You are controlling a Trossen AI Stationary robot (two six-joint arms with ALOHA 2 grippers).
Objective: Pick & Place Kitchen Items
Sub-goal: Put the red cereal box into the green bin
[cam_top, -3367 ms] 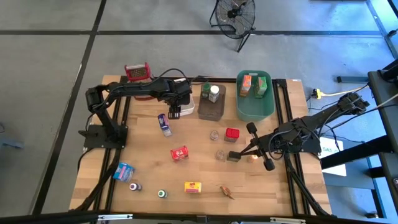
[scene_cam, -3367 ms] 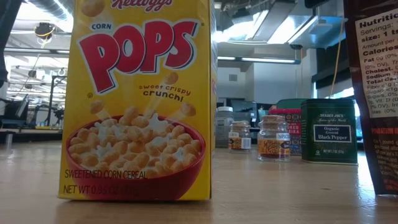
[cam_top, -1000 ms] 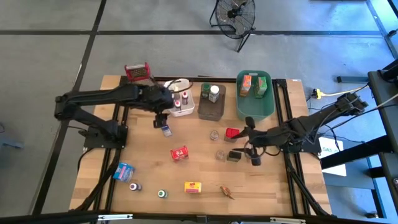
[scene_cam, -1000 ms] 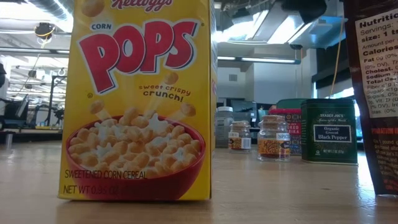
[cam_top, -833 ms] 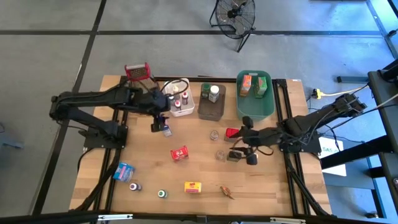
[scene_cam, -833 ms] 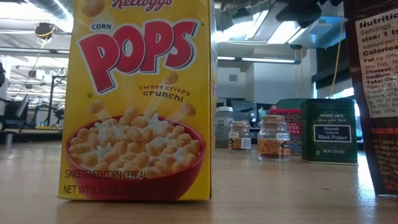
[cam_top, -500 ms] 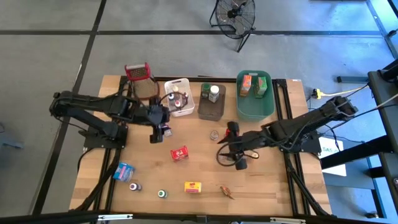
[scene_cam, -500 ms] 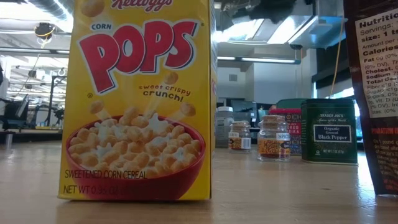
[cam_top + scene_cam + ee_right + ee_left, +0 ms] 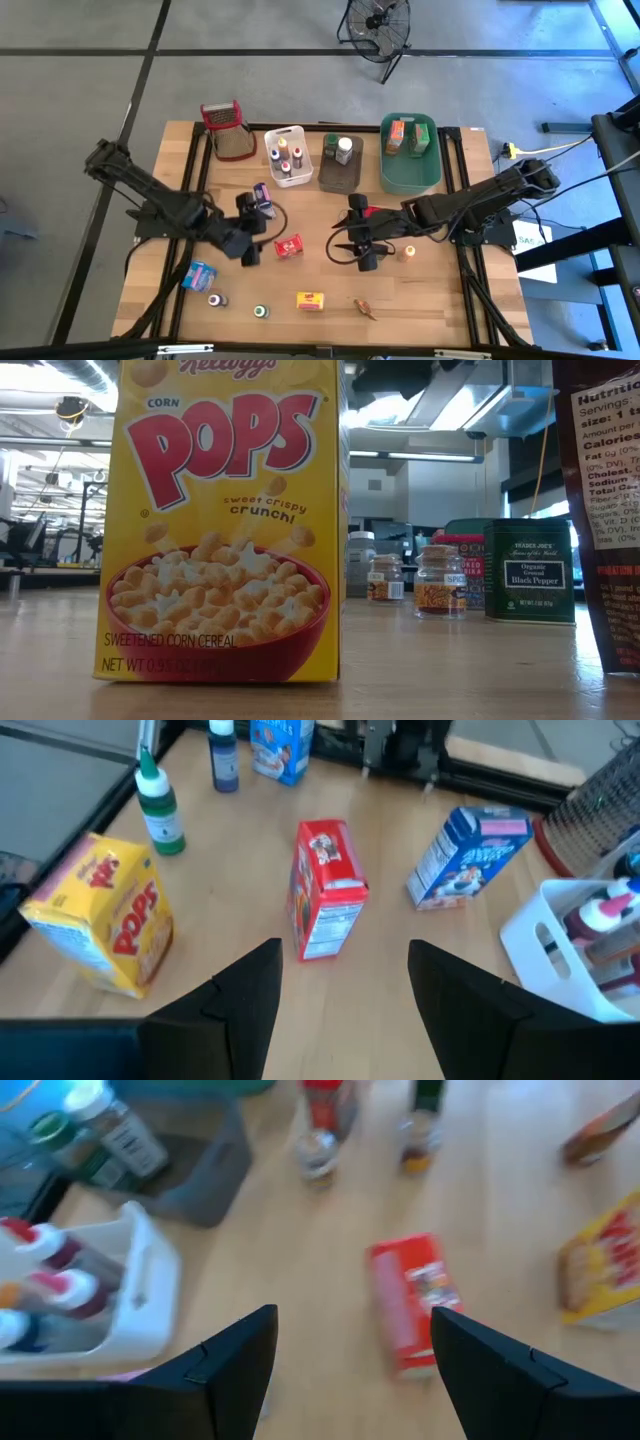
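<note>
A small red box (image 9: 289, 246) lies on the table near the middle. My left gripper (image 9: 262, 232) hovers just left of it, open and holding nothing; in the left wrist view the red box (image 9: 415, 1315) lies ahead of the fingers. My right gripper (image 9: 338, 245) hovers just right of the box, open and holding nothing; the red box (image 9: 325, 890) shows beyond its fingers. A blue box (image 9: 263, 197) lies farther back. A yellow box (image 9: 311, 300), a green-capped bottle (image 9: 260, 312), a purple bottle (image 9: 215, 299) and a light blue box (image 9: 199, 275) stand near the front edge.
Along the far edge stand a white tub (image 9: 287, 155) with small bottles, a brown tub (image 9: 341, 163), a green tub (image 9: 410, 152) holding boxes, and a red-topped mesh grater (image 9: 225, 128). A small jar (image 9: 409, 252) stands beside the right arm. A brown item (image 9: 366, 308) lies at the front.
My left gripper has swung from beside the white tub toward the near edge and now hangs left of the red box, turned toward it. My right gripper has gone toward the table's left, up to the red box. The left stays open; the right has opened. No item has moved.
</note>
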